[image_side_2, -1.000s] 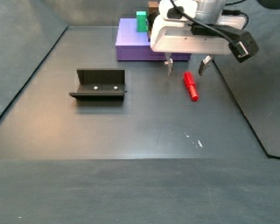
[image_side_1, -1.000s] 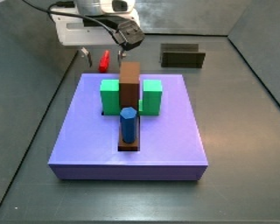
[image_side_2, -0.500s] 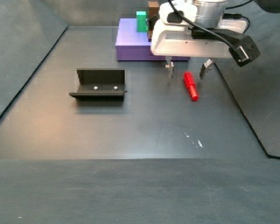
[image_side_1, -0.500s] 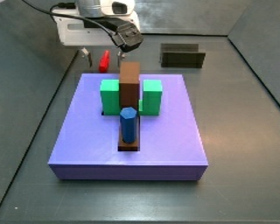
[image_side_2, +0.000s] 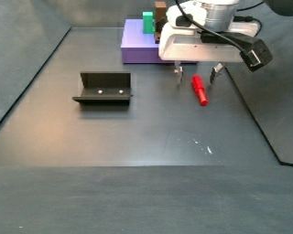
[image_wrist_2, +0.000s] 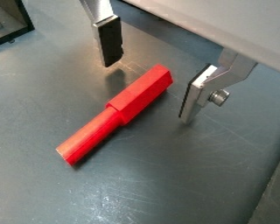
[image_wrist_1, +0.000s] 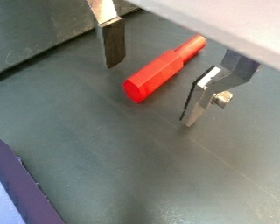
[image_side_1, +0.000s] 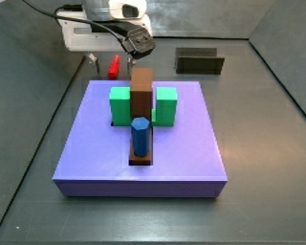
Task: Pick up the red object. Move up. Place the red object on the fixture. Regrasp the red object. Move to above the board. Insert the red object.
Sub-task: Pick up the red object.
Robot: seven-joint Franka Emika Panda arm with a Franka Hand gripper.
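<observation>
The red object point(image_wrist_2: 115, 112) lies flat on the dark floor, a slim peg with a thicker half and a thinner half; in both wrist views it rests on its side between the two silver fingers point(image_wrist_2: 106, 37), with one end of it in the gap and the rest of it reaching out past them. The gripper point(image_wrist_1: 157, 77) stands spread wide over it, its dark-padded plates clear of the peg on either side and closed on nothing. In a side view the peg point(image_side_2: 200, 89) shows as a short red bar on the floor just below the gripper point(image_side_2: 194, 74), near the edge of the board point(image_side_2: 135, 46). In a side view the peg point(image_side_1: 115, 66) appears whole, a short red bar beyond the far edge of the board point(image_side_1: 175, 148), under the gripper point(image_side_1: 97, 59). The board is a flat lavender slab that carries two green blocks point(image_side_1: 121, 105), a tall brown bar point(image_side_1: 142, 89) between them and an upright blue peg point(image_side_1: 141, 137) in front of the bar. The fixture point(image_side_2: 103, 89), a dark bracket on a base plate, stands on the floor well apart from the peg, and shows again in a side view point(image_side_1: 199, 61) behind the board.
</observation>
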